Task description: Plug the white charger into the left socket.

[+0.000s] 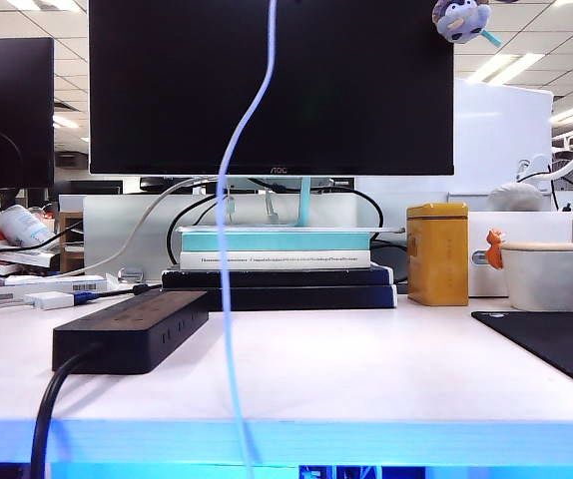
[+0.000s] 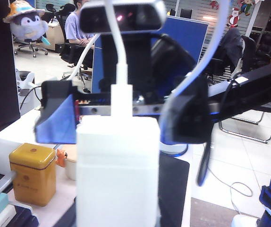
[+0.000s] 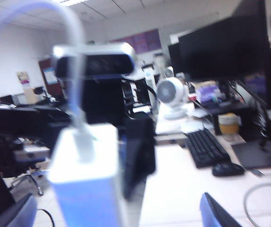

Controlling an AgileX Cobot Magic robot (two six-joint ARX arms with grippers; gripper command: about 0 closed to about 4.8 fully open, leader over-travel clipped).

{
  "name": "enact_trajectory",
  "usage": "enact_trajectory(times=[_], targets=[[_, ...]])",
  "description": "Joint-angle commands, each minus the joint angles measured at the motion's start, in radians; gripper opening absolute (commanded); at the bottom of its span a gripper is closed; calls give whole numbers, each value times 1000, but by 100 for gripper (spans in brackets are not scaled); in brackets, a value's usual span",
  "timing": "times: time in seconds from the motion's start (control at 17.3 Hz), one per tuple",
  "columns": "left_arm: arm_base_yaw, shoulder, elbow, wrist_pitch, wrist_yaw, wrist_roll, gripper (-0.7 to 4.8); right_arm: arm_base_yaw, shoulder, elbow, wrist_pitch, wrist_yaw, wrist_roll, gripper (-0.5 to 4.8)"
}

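Note:
The white charger (image 2: 117,170) hangs in the air, upright and close to the lens in the left wrist view, its thin white cable (image 2: 121,71) leaving the upper end. My left gripper (image 2: 119,210) is shut on it, its fingers hidden behind the block. My right gripper (image 2: 119,118) stands wide open around the cable end, blue fingers (image 2: 55,120) apart from the charger (image 3: 86,179). The black power strip (image 1: 132,329) lies on the table's left part. Its top face, where the left socket sits, shows as a broad, foreshortened band. Only the cable (image 1: 225,249) reaches the exterior view; both grippers are above it.
A thick black cord (image 1: 52,409) runs off the strip over the table's front edge. A small white piece with a blue plug (image 1: 55,299) lies behind the strip. Stacked books (image 1: 277,274) under a monitor, a yellow tin (image 1: 437,254), a white cup (image 1: 548,274) and a black mat (image 1: 556,344) stand further right.

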Motion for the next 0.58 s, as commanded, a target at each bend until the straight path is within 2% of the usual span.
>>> enact_trajectory(times=[0.06,0.41,0.58], targets=[[-2,-3,4,32,-4,1,78,25,-8,6,50,-8,55,479],[-11,-3,4,38,0,0,78,60,-2,6,42,22,53,479],[-12,-3,4,39,36,-20,78,60,-2,6,34,43,49,479]])
